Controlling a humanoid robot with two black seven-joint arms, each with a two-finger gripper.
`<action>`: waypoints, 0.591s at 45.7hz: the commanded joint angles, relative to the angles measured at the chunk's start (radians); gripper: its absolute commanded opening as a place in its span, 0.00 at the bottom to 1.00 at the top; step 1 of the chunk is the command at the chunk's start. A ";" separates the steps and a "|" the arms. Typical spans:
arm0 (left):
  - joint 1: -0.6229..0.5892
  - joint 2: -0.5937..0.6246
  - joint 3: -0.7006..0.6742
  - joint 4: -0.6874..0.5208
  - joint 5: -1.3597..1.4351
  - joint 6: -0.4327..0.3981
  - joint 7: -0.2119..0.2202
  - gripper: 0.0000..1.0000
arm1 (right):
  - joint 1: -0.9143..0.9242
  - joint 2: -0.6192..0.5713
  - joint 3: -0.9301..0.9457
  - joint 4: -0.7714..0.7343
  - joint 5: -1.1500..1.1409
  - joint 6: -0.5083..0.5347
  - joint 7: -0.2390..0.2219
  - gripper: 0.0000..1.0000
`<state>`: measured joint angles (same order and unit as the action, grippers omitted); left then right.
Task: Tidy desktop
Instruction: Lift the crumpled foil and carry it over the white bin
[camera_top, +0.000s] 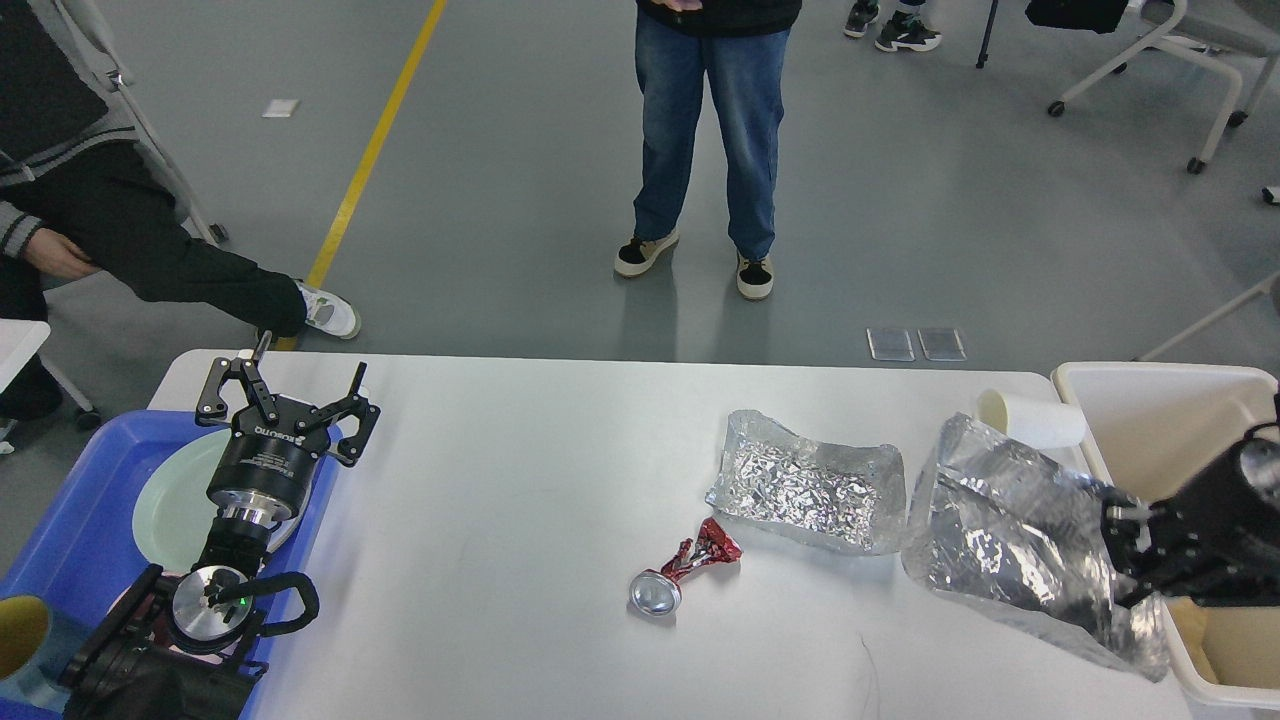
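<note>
The white-grey desktop spans the view. My right gripper is shut on a large crumpled foil sheet, held lifted above the table's right end beside the cream bin. A second foil sheet lies flat mid-right. A crushed red can lies in the middle front. A white paper cup lies on its side, partly hidden behind the lifted foil. My left gripper is open and empty over the blue tray, above a pale plate.
A person in jeans stands beyond the far table edge. A seated person is at the far left. A yellow-lined cup sits at the tray's near corner. Brown paper lies on the table beside the bin, hidden by the lifted foil.
</note>
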<state>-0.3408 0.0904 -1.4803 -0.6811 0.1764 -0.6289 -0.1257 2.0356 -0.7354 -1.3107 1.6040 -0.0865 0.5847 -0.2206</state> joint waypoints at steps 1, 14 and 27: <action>0.000 0.000 0.000 0.000 0.000 0.000 0.000 0.96 | 0.217 0.063 -0.088 0.004 0.051 0.148 -0.003 0.00; 0.000 0.000 0.000 0.000 0.000 0.000 0.001 0.96 | 0.489 0.306 -0.254 0.004 0.194 0.198 -0.008 0.00; 0.000 0.000 0.000 0.000 0.000 0.000 0.000 0.96 | 0.499 0.292 -0.311 -0.006 0.206 0.172 -0.005 0.00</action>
<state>-0.3407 0.0904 -1.4803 -0.6811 0.1764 -0.6288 -0.1255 2.5334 -0.4356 -1.5927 1.6067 0.1087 0.7699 -0.2284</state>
